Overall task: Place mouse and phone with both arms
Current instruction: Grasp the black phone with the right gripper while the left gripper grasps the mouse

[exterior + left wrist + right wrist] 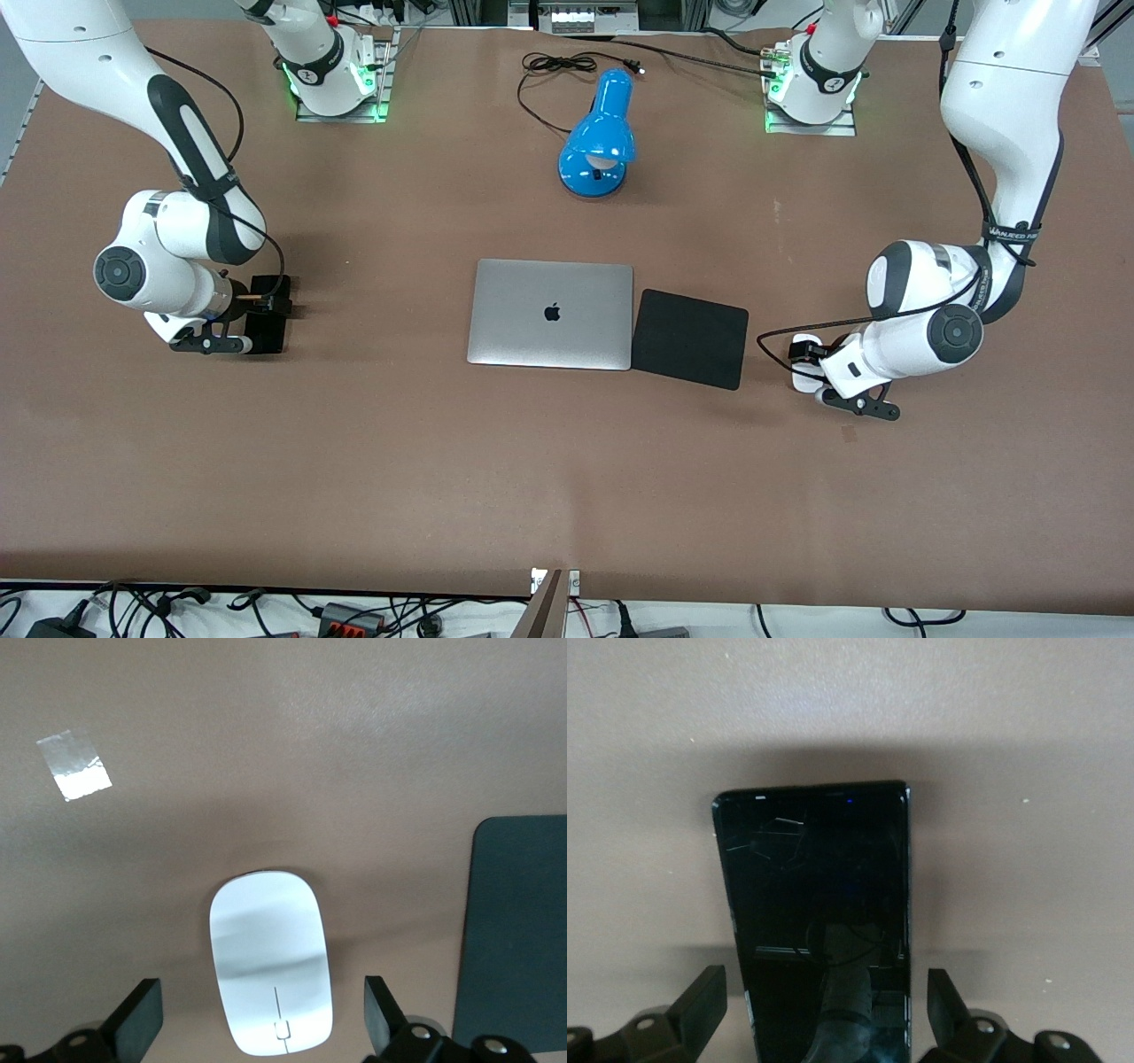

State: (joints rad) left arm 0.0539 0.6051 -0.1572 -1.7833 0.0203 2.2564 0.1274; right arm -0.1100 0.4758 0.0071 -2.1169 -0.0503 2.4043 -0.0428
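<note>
While both arms are hanging low over the table, the front view is showing the left gripper [842, 390] over the mouse [804, 377], lying beside the black mouse pad [691, 338] toward the left arm's end, and the right gripper [252, 330] over the phone [266, 332] at the right arm's end, well apart from the laptop [551, 314].

Seen from the left wrist, the fingers [142, 1014] are standing wide, flanking the mouse [271, 961] across its width without touching; its long axis is running between them.

Seen from the right wrist, wide fingers [704, 1001] are likewise straddling the phone [819, 921], apart from its long edges, a gap the front view is hiding.
</note>
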